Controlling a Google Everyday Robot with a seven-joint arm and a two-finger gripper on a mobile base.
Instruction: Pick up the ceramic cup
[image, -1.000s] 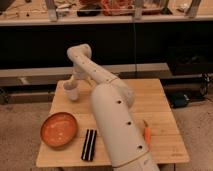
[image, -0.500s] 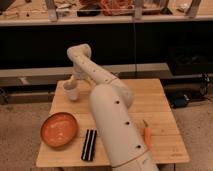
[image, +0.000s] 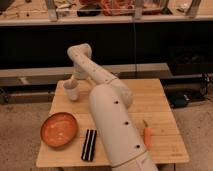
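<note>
the ceramic cup (image: 71, 90) stands upright near the far left corner of the wooden tabletop (image: 150, 102), beyond the orange bowl (image: 59, 129) and the black ridged bar (image: 89, 144). the end effector (image: 76, 80) sits right at the cup's rim, though i cannot tell its state.

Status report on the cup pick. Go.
Gripper at table's far left corner, right beside the small cream ceramic cup. Cup upright on wooden table. Wide orange bowl nearer the camera, not obstructing.
</note>
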